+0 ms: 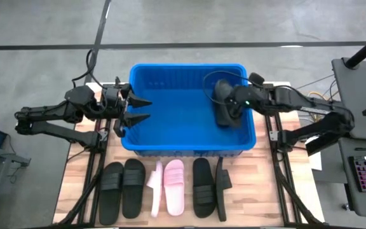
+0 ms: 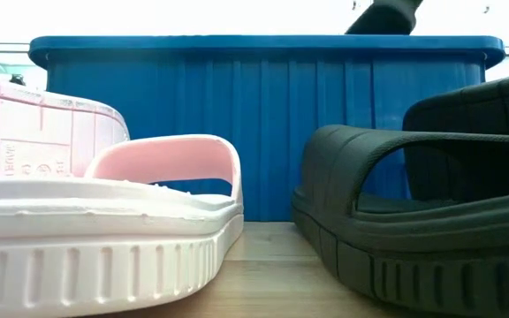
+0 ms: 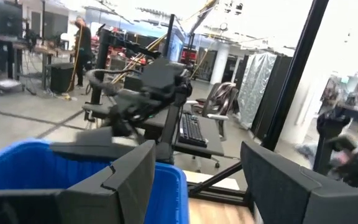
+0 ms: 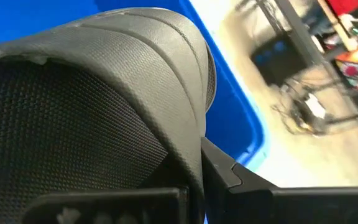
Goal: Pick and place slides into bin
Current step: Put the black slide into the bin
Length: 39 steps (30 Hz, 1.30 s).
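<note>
- The blue bin (image 1: 189, 137) sits in the middle of the wooden table (image 1: 259, 191).
- The right gripper (image 1: 224, 109) is over the inside of the bin, near its right wall.
- The right gripper is clamped on 1 black slide (image 1: 223, 114), and this slide hangs inside the bin.
- In the right wrist view, the held black slide fills most of the picture, with the bin wall (image 4: 229, 106) behind it.
- The left gripper (image 1: 138, 109) is at the left wall of the bin, and its 2 fingers are spread apart with nothing between them.
- 6 more slides lie in a row on the table, just in front of the bin.
- 2 black slides (image 1: 122, 189) are at the left end of the row.
- 2 pink slides (image 1: 168, 187) are in the middle, and 1 of them stands on its side.
- 2 other black slides (image 1: 208, 187) are at the right end, and 1 of them stands on its side too.
</note>
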{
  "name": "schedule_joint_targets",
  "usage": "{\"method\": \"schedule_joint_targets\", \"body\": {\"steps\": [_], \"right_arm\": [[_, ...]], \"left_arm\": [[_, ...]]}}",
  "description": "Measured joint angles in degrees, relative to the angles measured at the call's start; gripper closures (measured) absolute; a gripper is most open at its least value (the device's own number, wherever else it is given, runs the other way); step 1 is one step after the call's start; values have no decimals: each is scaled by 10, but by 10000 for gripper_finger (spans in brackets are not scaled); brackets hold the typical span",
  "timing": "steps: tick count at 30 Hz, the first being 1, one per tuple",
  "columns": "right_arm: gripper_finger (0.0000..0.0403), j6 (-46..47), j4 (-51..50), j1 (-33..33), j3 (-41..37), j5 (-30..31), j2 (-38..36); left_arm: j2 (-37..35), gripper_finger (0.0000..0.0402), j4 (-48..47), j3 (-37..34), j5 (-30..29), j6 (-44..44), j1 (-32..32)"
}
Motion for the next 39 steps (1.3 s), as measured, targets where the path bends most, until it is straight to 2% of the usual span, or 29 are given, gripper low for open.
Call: {"method": "schedule_joint_targets", "body": {"steps": [5,15,20,26,35,39], "right_arm": [[394,-66,7,-64,-3,2,57],[394,-174,27,-119,-3,2,204],[394,-172,30,-139,-3,3,252],[394,-157,70,-166,-7,6,284],[394,-211,105,-188,-30,1,306],[394,-199,118,-194,-34,-28,307]], "left_arm": [[-4,179,2,0,-21,-23,0],[-6,179,4,0,-43,-23,0],[-8,179,4,0,-43,-23,0],[-9,179,5,0,-58,-23,0],[-9,179,5,0,-58,-23,0],[-9,179,5,0,-58,-23,0]]}}
